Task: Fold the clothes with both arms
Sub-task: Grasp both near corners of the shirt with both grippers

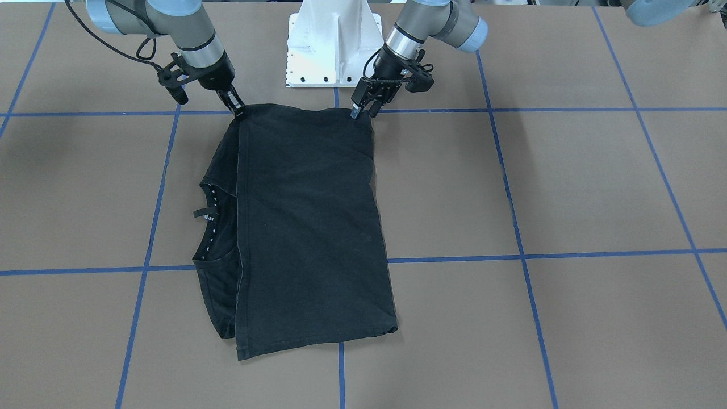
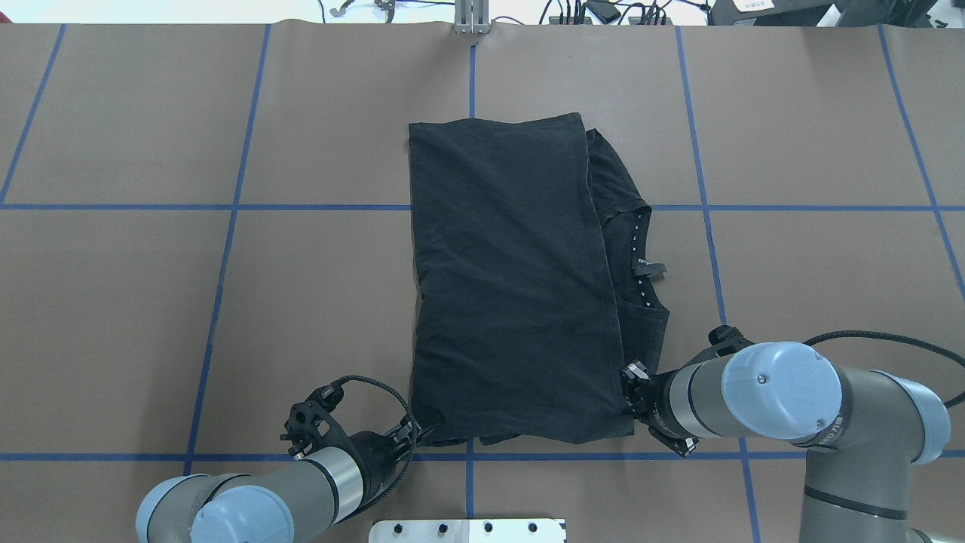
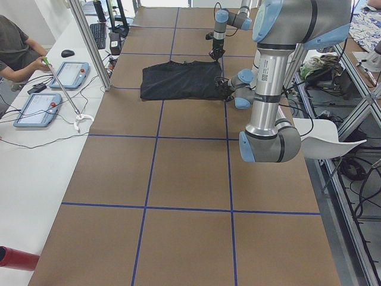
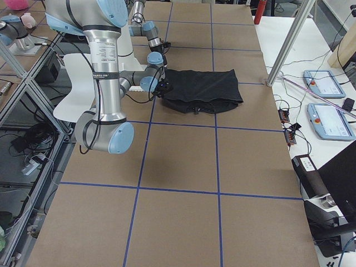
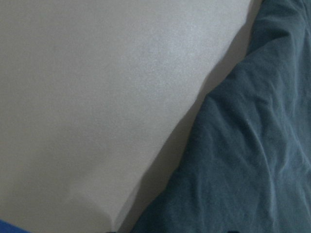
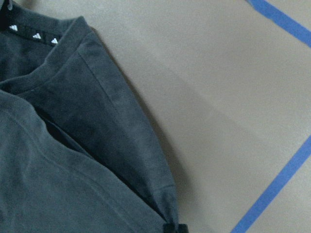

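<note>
Right tool [image 1: 237, 109] pinches t-shirt [image 1: 312, 227] corner; left tool [image 1: 363, 109] touches another.

Brown table [image 2: 113, 302], blue tape grid [image 2: 151, 207] (white side bench [image 3: 24, 179], two tablets [image 3: 67, 74]).

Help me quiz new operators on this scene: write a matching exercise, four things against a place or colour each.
Things:
1. left gripper
2. right gripper
3. grid tape
4. base

Place or colour:
A. blue
B. at the shirt's robot-side corner, on the collar side
C. at the shirt's robot-side corner, away from the collar
D. white

Pairs: 1-C, 2-B, 3-A, 4-D
</note>
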Action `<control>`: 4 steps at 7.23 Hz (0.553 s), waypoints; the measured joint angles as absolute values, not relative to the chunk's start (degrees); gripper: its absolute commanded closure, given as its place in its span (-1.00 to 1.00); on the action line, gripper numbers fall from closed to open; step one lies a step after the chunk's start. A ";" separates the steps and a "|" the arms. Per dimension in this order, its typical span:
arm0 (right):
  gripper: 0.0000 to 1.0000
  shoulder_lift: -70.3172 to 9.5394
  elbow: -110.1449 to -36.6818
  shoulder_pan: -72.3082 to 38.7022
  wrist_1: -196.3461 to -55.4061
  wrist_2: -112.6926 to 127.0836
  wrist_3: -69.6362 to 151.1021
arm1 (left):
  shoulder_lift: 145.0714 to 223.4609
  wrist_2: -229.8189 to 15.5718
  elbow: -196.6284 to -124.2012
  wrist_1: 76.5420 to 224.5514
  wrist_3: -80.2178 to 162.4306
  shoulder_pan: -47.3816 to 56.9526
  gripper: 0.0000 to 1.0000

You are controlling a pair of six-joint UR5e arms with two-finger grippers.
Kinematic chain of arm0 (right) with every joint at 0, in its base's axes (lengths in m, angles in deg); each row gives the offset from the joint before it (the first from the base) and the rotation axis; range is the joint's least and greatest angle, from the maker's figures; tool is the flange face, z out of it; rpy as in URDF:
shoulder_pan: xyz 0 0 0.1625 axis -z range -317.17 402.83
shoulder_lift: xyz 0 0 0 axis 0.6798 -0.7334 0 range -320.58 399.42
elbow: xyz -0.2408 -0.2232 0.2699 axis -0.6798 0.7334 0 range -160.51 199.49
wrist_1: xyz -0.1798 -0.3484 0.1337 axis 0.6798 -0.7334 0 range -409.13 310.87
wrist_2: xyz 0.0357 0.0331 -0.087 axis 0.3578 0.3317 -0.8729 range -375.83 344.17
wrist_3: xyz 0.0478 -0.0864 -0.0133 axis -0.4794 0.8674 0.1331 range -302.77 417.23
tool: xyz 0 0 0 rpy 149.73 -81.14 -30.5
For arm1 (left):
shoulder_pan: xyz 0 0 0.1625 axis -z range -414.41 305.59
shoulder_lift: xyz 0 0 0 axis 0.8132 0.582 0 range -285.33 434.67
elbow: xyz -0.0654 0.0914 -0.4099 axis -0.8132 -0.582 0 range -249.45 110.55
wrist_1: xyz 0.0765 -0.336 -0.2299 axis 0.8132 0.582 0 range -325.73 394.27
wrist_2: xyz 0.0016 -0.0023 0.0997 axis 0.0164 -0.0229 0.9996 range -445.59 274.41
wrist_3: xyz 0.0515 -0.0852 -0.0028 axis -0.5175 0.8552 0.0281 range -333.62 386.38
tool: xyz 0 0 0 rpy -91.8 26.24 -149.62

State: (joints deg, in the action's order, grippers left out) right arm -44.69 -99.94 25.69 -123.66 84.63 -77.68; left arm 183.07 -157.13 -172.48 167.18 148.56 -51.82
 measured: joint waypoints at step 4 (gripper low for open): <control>1.00 -44.61 -99.95 25.61 -123.66 84.63 -77.68 | 183.57 -157.21 -172.74 166.09 148.60 -52.25 1.00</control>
State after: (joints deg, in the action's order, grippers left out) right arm -44.61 -99.95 25.61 -123.66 84.63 -77.68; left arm 183.57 -157.21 -172.74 166.09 148.60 -52.25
